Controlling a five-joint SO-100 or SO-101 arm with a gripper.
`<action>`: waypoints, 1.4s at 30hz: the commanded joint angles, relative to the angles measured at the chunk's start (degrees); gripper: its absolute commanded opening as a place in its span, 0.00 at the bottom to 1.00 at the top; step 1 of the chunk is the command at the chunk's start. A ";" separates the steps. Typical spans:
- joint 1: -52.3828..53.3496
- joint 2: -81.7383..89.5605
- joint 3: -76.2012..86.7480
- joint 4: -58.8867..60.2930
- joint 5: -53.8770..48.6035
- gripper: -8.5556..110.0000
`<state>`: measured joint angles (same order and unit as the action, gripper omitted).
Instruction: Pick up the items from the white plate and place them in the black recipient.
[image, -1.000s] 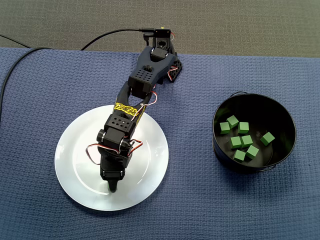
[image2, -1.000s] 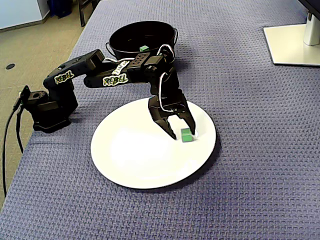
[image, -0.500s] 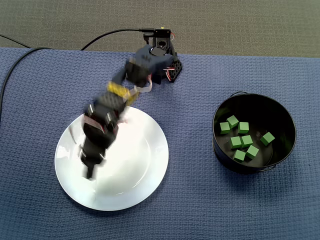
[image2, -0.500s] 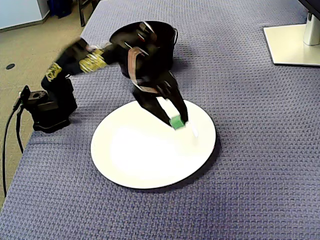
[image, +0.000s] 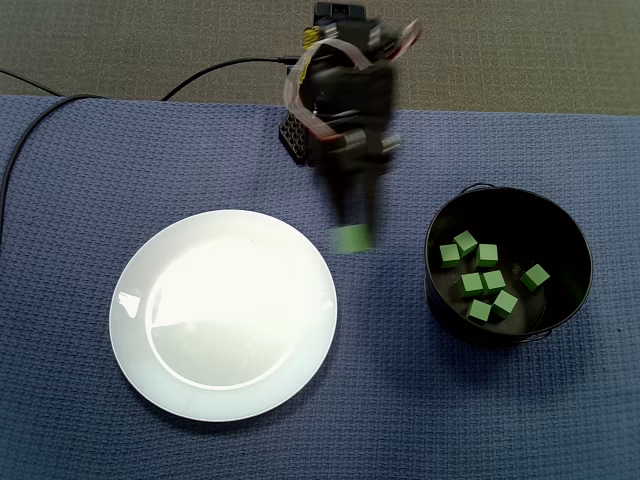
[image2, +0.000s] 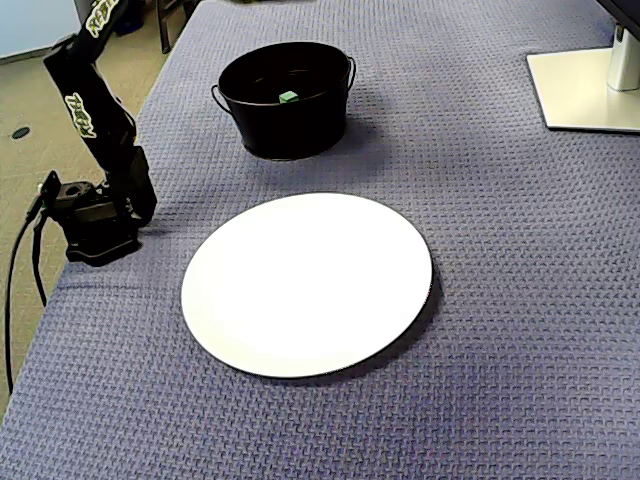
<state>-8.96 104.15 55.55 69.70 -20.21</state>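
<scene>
Shows blue woven cloth (image: 80, 420) over the whole surface. Carries, in a fixed view, a white plate (image: 222, 313) at 8 o'clock and a black bucket (image: 520, 215) at 3 o'clock, well apart. Bears the arm base (image2: 95, 225) at 9 o'clock in a fixed view, and a white stand foot (image2: 585, 90) at 2 o'clock.

One camera hung overhead and looked straight down, with the plate (image: 220, 310) left and the bucket (image: 520, 215) right. The other stood lower and nearer, looking slantwise across the cloth (image2: 500, 380) toward the far bucket. Both took in plate and bucket.
</scene>
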 joint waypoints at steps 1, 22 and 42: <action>-19.34 5.80 5.36 -1.32 -1.67 0.07; -34.54 -24.26 26.81 -12.13 -3.25 0.26; 7.12 41.04 54.40 -4.57 -44.38 0.18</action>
<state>-10.20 134.56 97.91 71.63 -56.60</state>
